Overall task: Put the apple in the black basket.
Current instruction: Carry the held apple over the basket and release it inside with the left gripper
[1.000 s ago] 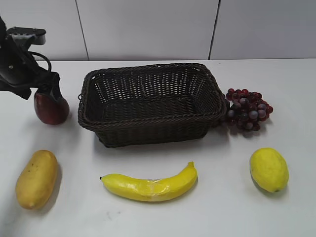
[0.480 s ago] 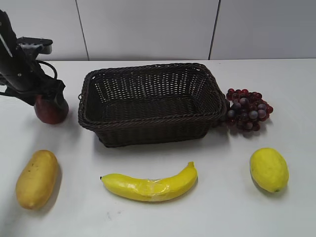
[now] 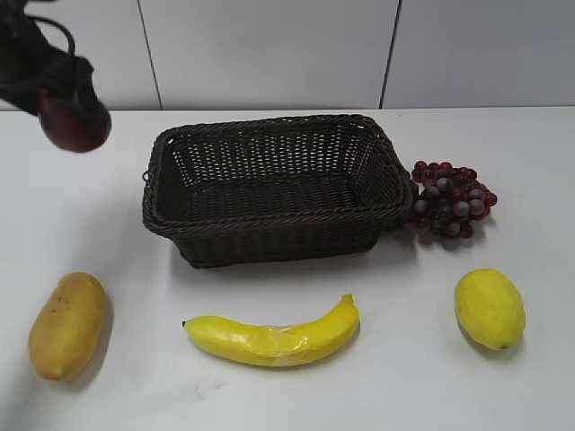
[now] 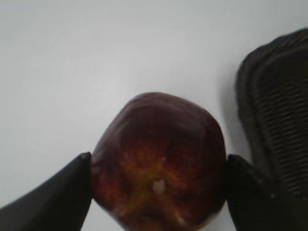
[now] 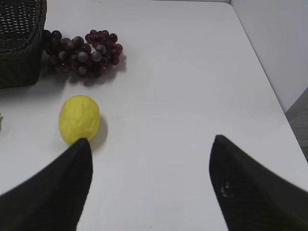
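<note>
The dark red apple (image 3: 75, 124) hangs in the air at the far left, above the table and left of the black basket (image 3: 269, 184). My left gripper (image 3: 63, 85) is shut on it. In the left wrist view the apple (image 4: 159, 163) fills the space between the two black fingers (image 4: 62, 192), its orange stem patch facing the camera, and the basket rim (image 4: 274, 110) shows at the right. My right gripper (image 5: 150, 178) is open and empty over bare table; it does not show in the exterior view.
A mango (image 3: 66, 325) lies at the front left, a banana (image 3: 272, 338) in front of the basket, a lemon (image 3: 489, 308) at the front right and a grape bunch (image 3: 449, 208) against the basket's right side. The lemon (image 5: 79, 119) and grapes (image 5: 83, 53) also show in the right wrist view.
My left gripper has lifted the apple off the table, up and slightly toward the back. The right arm and the other fruits have not moved.
</note>
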`<state>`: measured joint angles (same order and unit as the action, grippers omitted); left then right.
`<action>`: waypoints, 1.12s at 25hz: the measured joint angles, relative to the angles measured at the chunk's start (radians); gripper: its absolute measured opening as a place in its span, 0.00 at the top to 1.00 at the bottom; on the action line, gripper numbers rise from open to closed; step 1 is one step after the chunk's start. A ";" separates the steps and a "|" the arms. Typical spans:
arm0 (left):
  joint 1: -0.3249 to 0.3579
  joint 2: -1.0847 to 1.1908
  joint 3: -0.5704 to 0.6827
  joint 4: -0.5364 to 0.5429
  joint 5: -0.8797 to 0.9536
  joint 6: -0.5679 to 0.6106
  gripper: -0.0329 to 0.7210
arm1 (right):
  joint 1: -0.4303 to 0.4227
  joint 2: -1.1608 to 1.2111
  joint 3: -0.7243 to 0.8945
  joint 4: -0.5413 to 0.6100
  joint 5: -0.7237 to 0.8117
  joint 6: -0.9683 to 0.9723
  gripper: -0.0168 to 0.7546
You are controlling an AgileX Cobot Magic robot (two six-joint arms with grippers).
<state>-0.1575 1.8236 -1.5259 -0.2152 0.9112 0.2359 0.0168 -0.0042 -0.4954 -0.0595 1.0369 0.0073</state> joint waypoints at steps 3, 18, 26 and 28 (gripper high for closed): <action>-0.061 -0.052 -0.080 -0.005 0.022 0.000 0.15 | 0.000 0.000 0.000 0.000 0.000 0.000 0.24; -0.431 0.174 -0.147 -0.034 -0.079 0.000 0.15 | 0.000 0.000 0.000 0.000 0.000 0.000 0.24; -0.440 0.337 -0.147 -0.032 -0.109 0.000 0.15 | 0.000 0.000 0.000 0.000 0.000 0.000 0.24; -0.440 0.351 -0.147 -0.032 -0.116 0.000 0.13 | 0.000 0.000 0.000 0.000 0.000 0.000 0.24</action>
<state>-0.5971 2.1743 -1.6732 -0.2473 0.7954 0.2359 0.0168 -0.0042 -0.4954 -0.0595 1.0369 0.0073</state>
